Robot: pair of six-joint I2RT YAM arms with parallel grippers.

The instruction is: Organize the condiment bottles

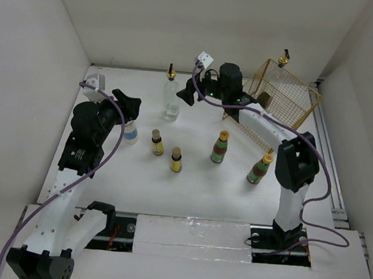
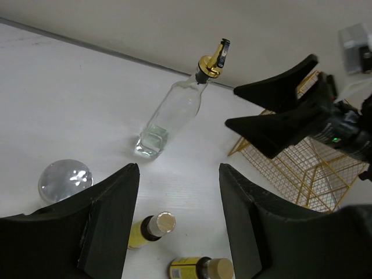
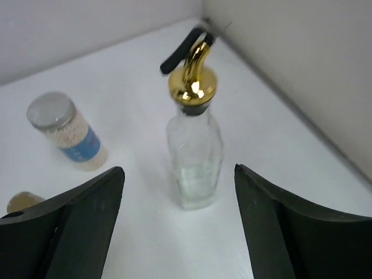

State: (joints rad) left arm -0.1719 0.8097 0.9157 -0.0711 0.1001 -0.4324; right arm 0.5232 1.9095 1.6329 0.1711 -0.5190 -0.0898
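A tall clear glass bottle [image 1: 170, 97] with a gold pourer stands at the back middle. My right gripper [image 1: 185, 94] is open just right of it. In the right wrist view the bottle [image 3: 195, 148] stands ahead between the open jaws [image 3: 179, 168], untouched. A second clear bottle [image 1: 283, 63] stands in the gold basket. My left gripper [image 1: 129, 103] is open and empty above the white blue-banded bottle [image 1: 131, 133]. Two small yellow brown-capped bottles [image 1: 157, 143] [image 1: 176, 159] stand mid-table and show between the left jaws [image 2: 177, 171]. Two green-red-labelled bottles [image 1: 220, 147] [image 1: 260, 169] stand to the right.
The gold wire basket [image 1: 293, 110] stands at the back right against the wall, behind the right arm. White walls close in the table on the left, back and right. The white bottle's cap [image 2: 65, 180] shows beside the left finger.
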